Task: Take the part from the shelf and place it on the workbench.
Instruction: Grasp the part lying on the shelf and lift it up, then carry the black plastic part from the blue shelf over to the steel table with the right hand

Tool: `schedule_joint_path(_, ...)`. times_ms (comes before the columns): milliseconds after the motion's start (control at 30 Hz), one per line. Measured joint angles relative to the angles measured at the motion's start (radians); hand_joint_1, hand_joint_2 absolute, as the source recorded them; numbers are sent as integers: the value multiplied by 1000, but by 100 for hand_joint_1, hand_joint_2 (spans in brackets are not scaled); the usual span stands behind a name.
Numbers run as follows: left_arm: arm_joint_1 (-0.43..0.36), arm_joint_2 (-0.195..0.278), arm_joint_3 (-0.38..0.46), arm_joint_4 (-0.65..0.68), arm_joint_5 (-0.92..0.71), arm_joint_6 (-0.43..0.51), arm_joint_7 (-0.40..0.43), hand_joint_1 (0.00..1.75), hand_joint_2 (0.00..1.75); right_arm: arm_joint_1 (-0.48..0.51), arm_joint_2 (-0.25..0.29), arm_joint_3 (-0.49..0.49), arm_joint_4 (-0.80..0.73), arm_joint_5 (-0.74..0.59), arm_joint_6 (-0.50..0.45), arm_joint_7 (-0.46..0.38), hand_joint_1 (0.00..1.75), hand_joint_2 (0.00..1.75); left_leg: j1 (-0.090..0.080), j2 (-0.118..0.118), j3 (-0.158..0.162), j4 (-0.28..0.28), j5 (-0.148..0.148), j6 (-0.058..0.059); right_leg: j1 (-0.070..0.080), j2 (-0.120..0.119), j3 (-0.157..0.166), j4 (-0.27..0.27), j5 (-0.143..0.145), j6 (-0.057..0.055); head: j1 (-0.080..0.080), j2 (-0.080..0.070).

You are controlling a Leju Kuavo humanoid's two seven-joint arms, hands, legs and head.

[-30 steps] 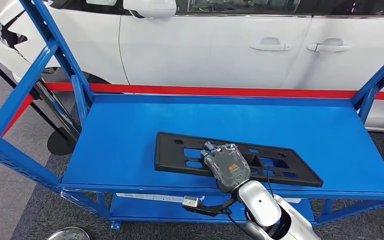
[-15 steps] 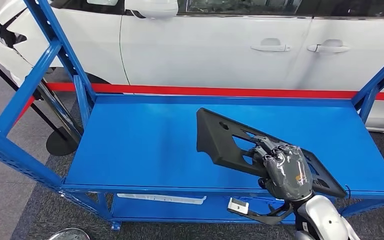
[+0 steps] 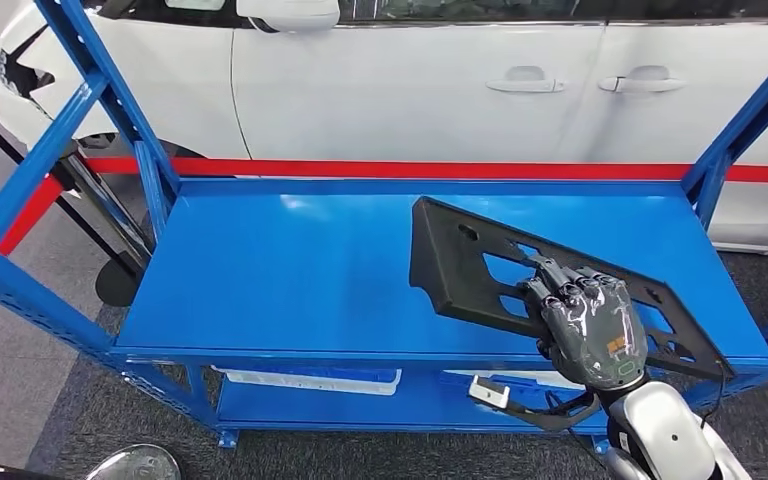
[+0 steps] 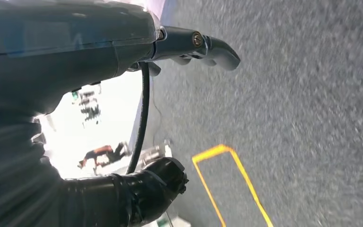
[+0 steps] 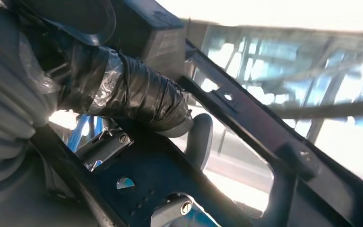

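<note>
Right hand (image 3: 588, 325) has its fingers hooked through the cutouts of the black part (image 3: 480, 265), gripping it near its middle and holding it tilted up above the blue shelf (image 3: 280, 270).

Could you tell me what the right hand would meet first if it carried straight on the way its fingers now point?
The right hand grips the black part and points up-left; probably the part's own panel first, then the shelf, though depth is unclear.
</note>
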Motion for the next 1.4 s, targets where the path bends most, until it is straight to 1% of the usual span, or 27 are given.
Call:
schedule_joint_path(67, 1, 0, -1, 0, 29, 2, 26, 0, 175, -17, -1, 27, 0, 19, -15, 4, 175, 175, 3, 1, -29, 70, -73, -5, 1, -6, -21, -2, 18, -23, -1, 0)
schedule_joint_path(133, 0, 0, -1, 0, 51, 2, 47, 0, 175, -34, -1, 57, 0, 20, -21, 3, 175, 175, 1, 1, -67, 196, -168, -4, 11, -10, -43, -1, 35, -37, -1, 0)
schedule_joint_path(167, -1, 0, -1, 0, 58, 2, 54, 0, 175, -40, 0, 71, 0, 18, -21, 2, 175, 175, -1, 1, -76, 249, -191, -2, 17, -13, -55, 0, 44, -40, -1, 0)
schedule_joint_path(200, -1, 0, -1, 0, 64, 2, 59, 0, 175, -46, 0, 86, -1, 17, -21, 2, 175, 175, -4, 1, -71, 276, -193, 1, 23, -14, -67, 1, 52, -42, -1, 0)
schedule_joint_path(233, -1, 0, -2, 0, 68, 3, 62, 0, 175, -51, 0, 98, -2, 17, -20, 1, 175, 175, -8, 1, -47, 266, -177, 8, 29, -16, -79, 2, 61, -44, -1, 0)
schedule_joint_path(300, -2, 0, -2, 0, 72, 4, 66, 0, 175, -61, 0, 118, -7, 13, -20, 1, 175, 175, -19, 0, 52, 151, -134, 33, 38, -17, -97, 4, 78, -44, -1, 0)
schedule_joint_path(367, -3, 0, -2, -1, 77, 4, 73, 0, 175, -68, 0, 133, -14, 1, -22, -3, 175, 175, -33, 2, 151, 10, -125, 55, 43, -18, -107, 6, 93, -41, -1, 0)
schedule_joint_path(433, -5, -2, -4, -2, 85, 4, 83, 0, 175, -77, 1, 152, -24, -11, -22, -11, 175, 175, -41, 5, 180, -45, -126, 62, 42, -20, -109, 3, 109, -32, -1, 0)
schedule_joint_path(500, -5, -4, -6, -2, 91, 5, 92, 0, 175, -85, 3, 174, -35, -14, -19, -16, 175, 175, -38, 9, 170, -57, -104, 68, 39, -20, -113, 3, 112, -20, -1, 0)
schedule_joint_path(567, -7, -6, -8, -1, 94, 6, 96, 0, 175, -90, 5, 193, -43, -16, -15, -12, 175, 175, -32, 14, 152, -70, -75, 79, 37, -16, -130, 48, 49, -10, 0, 0)
schedule_joint_path(633, -9, -7, -9, -1, 89, 7, 94, 0, 175, -94, 5, 203, -45, -21, -6, -1, 175, 175, -31, 16, 123, -70, -52, 85, 29, -13, -154, 158, -55, 0, 1, 0)
schedule_joint_path(667, -10, -7, -10, -1, 85, 6, 92, 0, 175, -96, 6, 206, -44, -25, 0, 6, 175, 175, -31, 17, 107, -68, -41, 83, 25, -13, -161, 216, -84, 5, 1, 0)
schedule_joint_path(700, -9, -7, -10, -1, 80, 6, 87, 0, 175, -98, 8, 209, -43, -31, 10, 12, 175, 175, -29, 17, 90, -64, -30, 81, 20, -14, -159, 256, -86, 10, 1, 0)
schedule_joint_path(733, -10, -7, -10, -1, 76, 7, 83, 0, 175, -101, 12, 211, -42, -36, 22, 20, 175, 175, -27, 18, 72, -57, -20, 77, 16, -14, -144, 268, -65, 15, 1, 0)
schedule_joint_path(800, -10, -7, -12, -1, 72, 10, 75, 0, 175, -111, 26, 213, -38, -47, 47, 35, 175, 175, -22, 19, 35, -37, -6, 67, 6, -14, -66, 192, -7, 23, 1, 0)
schedule_joint_path(867, -12, -8, -15, -1, 70, 13, 72, 0, 175, -123, 41, 214, -36, -54, 66, 47, 175, 175, -22, 18, 9, -16, 4, 55, 6, -14, 32, 55, -16, 23, 1, 0)
schedule_joint_path(900, -12, -8, -16, -1, 68, 14, 72, 0, 175, -128, 48, 214, -35, -56, 73, 52, 175, 175, -22, 17, 2, -9, 9, 48, 9, -14, 61, 7, -33, 19, 1, 0)
schedule_joint_path(933, -13, -8, -16, -1, 66, 15, 72, 0, 175, -133, 56, 214, -33, -58, 79, 56, 175, 175, -23, 17, -1, -7, 16, 41, 13, -14, 71, -15, -45, 12, 1, 0)
schedule_joint_path(1000, -13, -8, -17, -1, 61, 15, 71, 0, 175, -141, 72, 214, -28, -65, 90, 63, 175, 175, -21, 15, -6, -5, 24, 27, 14, -17, 57, -21, -34, -7, 1, 0)
schedule_joint_path(1033, -14, -8, -17, 0, 56, 14, 71, 0, 175, -145, 81, 214, -25, -69, 97, 65, 175, 175, -19, 13, -15, 7, 7, 22, 14, -19, 46, -22, -24, -19, 0, 0)
schedule_joint_path(1100, -16, -8, -17, 1, 47, 12, 67, 0, 175, -153, 96, 214, -18, -74, 105, 68, 175, 175, -15, 10, -46, 84, -81, 15, 12, -24, 19, -24, 0, -36, 0, 0)
schedule_joint_path(1167, -16, -8, -16, 1, 42, 11, 63, 0, 175, -156, 106, 214, -12, -75, 109, 71, 175, 175, -15, 9, -77, 204, -166, 10, 15, -25, -11, -21, 22, -42, -1, 0)
schedule_joint_path(1200, -17, -8, -16, 2, 42, 11, 62, 0, 175, -156, 110, 214, -10, -75, 110, 71, 175, 175, -15, 9, -80, 250, -175, 8, 17, -25, -26, -18, 33, -42, 0, 0)
schedule_joint_path(1267, -18, -8, -16, 2, 41, 11, 62, 0, 175, -157, 116, 214, -6, -76, 110, 72, 175, 175, -15, 9, -42, 253, -131, 11, 20, -25, -58, -8, 53, -40, -1, 0)
schedule_joint_path(1300, -19, -8, -16, 2, 41, 10, 62, 0, 175, -158, 118, 214, -5, -76, 110, 72, 175, 175, -15, 8, 3, 204, -102, 16, 21, -25, -72, -2, 61, -38, -1, 0)
schedule_joint_path(1333, -20, -8, -16, 2, 41, 10, 62, 0, 175, -159, 120, 214, -5, -76, 111, 72, 175, 175, -16, 6, 55, 134, -92, 21, 22, -25, -85, 4, 69, -35, -1, 0)
schedule_joint_path(1400, -22, -8, -16, 2, 39, 9, 61, 0, 175, -162, 122, 214, -4, -76, 114, 73, 175, 175, -20, 1, 137, 10, -104, 28, 23, -24, -99, 11, 83, -25, 0, 0)
